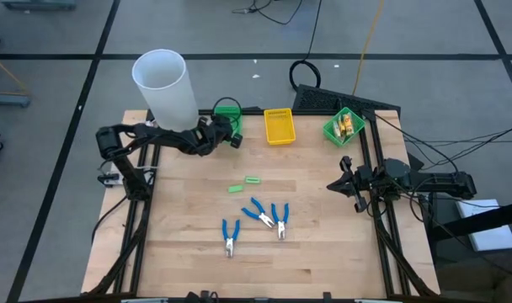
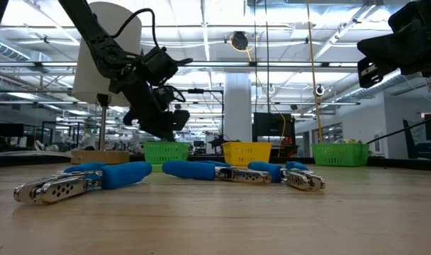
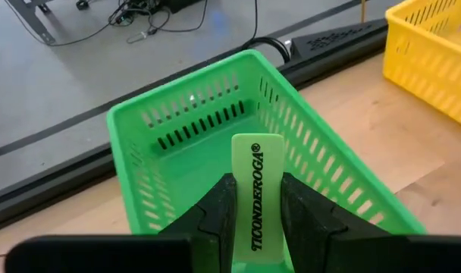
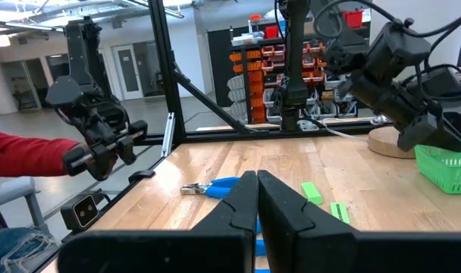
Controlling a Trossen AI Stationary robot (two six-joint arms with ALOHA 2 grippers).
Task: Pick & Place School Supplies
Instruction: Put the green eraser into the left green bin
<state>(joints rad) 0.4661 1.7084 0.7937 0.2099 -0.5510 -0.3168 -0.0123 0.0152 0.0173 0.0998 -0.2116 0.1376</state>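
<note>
My left gripper (image 3: 257,199) is shut on a light-green eraser (image 3: 258,171) printed "TICONDEROGA", and stands over the open top of a green slotted bin (image 3: 177,155) at the table's far edge (image 1: 226,110). Two more light-green pieces (image 1: 253,180) (image 1: 235,188) lie flat mid-table. Three blue-handled pliers (image 1: 230,236) (image 1: 258,212) (image 1: 280,220) lie nearer the front. My right gripper (image 4: 257,182) waits shut and holding nothing at the table's right edge (image 1: 336,183). My left gripper pinches the eraser by its two narrow long edges (image 3: 238,205), one finger on each. The eraser lies along the fingers, printed face up, its free end (image 3: 257,144) sticking out past the fingertips. The fingers slant down toward the far edge. The eraser hangs clear above the bin's floor.
A tall white cylinder (image 1: 165,88) stands just left of the green bin. A yellow bin (image 1: 279,126) sits to its right, and a second green bin (image 1: 344,126) with yellow-orange items stands at the far right. The two flat light-green pieces lie between the bins and the pliers.
</note>
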